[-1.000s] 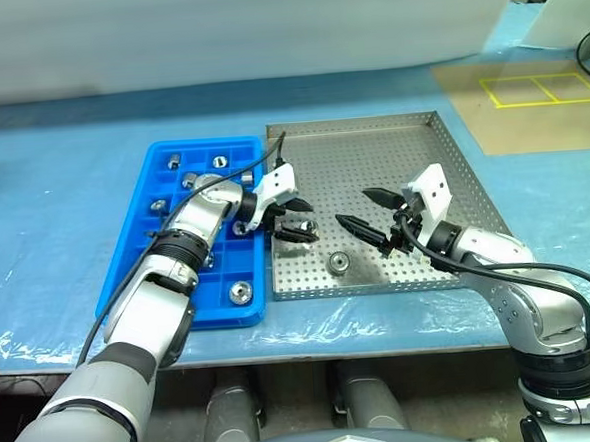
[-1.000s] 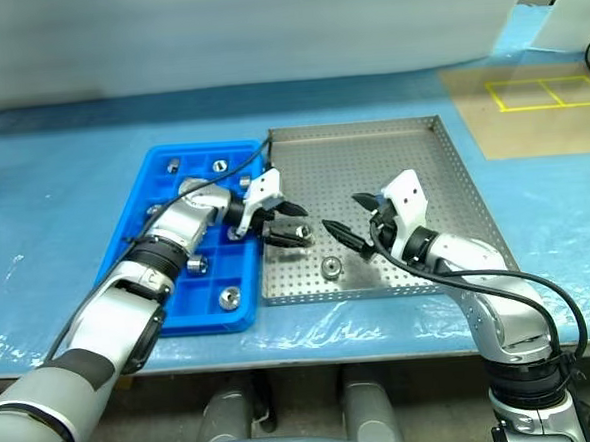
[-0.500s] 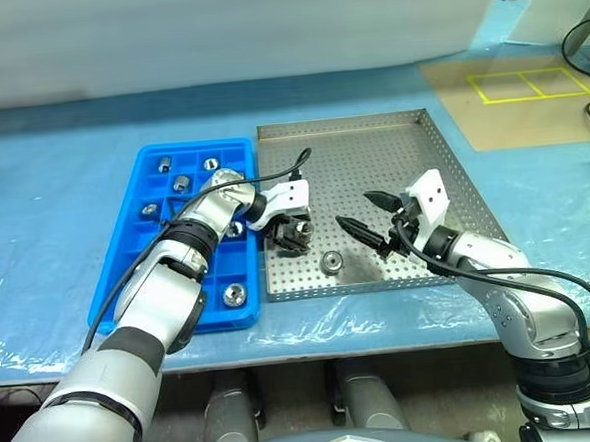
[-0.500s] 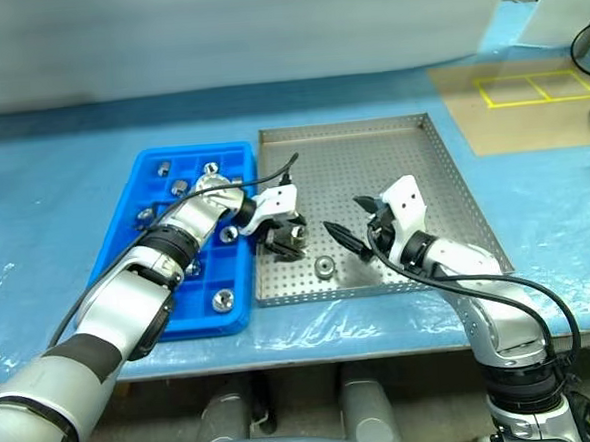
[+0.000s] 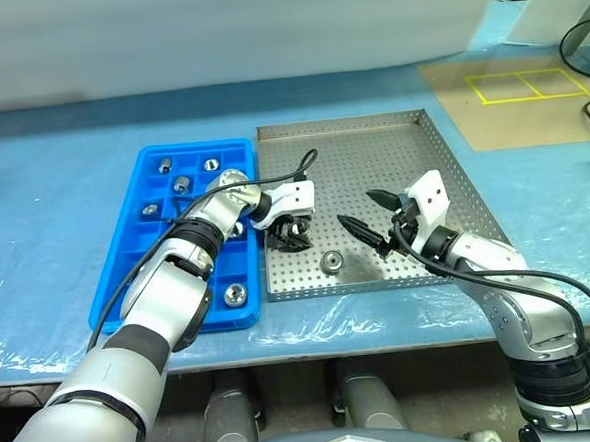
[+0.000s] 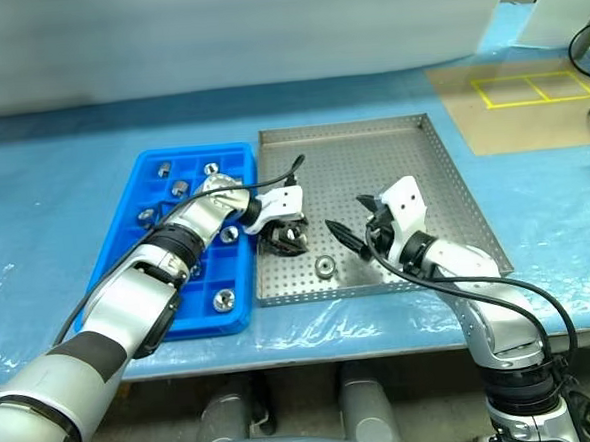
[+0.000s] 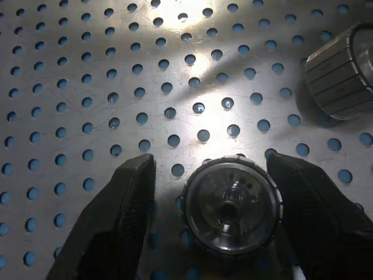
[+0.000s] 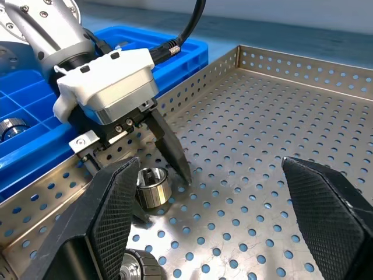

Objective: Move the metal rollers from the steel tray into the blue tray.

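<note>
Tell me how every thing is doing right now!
left tool, open, straddling a roller
that roller, standing on end on the steel tray, not lifted
second roller, loose on the steel tray
right tool, open, empty
blue tray, partly filled with rollers

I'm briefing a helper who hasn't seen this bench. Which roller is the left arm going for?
Find the grey steel tray with holes. Near its front left corner lie two rollers; it is the one between the left gripper's black fingers, not the free one nearer the front rim.
</note>
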You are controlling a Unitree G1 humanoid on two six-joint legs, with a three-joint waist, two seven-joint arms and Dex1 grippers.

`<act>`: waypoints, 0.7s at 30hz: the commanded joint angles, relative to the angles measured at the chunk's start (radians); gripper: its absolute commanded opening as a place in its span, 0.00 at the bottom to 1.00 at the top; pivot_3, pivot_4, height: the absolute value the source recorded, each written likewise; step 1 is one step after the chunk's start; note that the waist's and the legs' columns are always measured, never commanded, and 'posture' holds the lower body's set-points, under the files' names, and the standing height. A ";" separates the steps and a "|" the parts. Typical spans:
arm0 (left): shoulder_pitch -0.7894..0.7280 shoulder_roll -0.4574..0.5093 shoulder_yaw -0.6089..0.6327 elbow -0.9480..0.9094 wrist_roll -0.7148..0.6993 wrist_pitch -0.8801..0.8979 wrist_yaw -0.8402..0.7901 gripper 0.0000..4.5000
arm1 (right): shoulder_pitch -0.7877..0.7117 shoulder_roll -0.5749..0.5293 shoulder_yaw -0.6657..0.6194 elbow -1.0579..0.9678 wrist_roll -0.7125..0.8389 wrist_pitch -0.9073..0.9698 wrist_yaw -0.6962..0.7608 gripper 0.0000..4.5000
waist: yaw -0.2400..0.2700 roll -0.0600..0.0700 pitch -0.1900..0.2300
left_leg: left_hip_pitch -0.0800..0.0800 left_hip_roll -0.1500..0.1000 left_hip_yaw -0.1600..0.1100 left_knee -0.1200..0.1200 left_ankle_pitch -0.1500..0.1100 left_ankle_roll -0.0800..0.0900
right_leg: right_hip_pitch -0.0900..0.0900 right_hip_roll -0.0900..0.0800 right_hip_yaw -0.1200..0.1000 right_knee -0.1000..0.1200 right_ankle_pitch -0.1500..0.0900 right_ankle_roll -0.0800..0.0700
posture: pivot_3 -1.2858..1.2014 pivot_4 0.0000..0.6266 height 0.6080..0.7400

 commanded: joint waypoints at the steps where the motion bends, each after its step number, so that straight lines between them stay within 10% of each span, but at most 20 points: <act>1: 0.016 0.005 -0.004 0.011 0.022 0.012 0.022 0.53 | -0.014 0.003 -0.005 -0.009 0.002 -0.028 0.002 0.90 | 0.000 0.000 0.000 | 0.000 0.000 0.000 0.000 0.000 0.000 | 0.000 0.000 0.000 0.000 0.000 0.000 | 0.30 0.24 1.00; 21: 0.074 0.081 0.169 -0.270 -0.157 0.058 0.002 0.39 | -0.169 0.008 0.020 0.132 -0.007 -0.090 0.069 0.90 | 0.002 0.000 0.000 | -0.006 0.000 0.000 -0.001 -0.001 0.001 | -0.007 0.000 0.000 0.000 0.000 0.000 | 0.36 0.24 1.00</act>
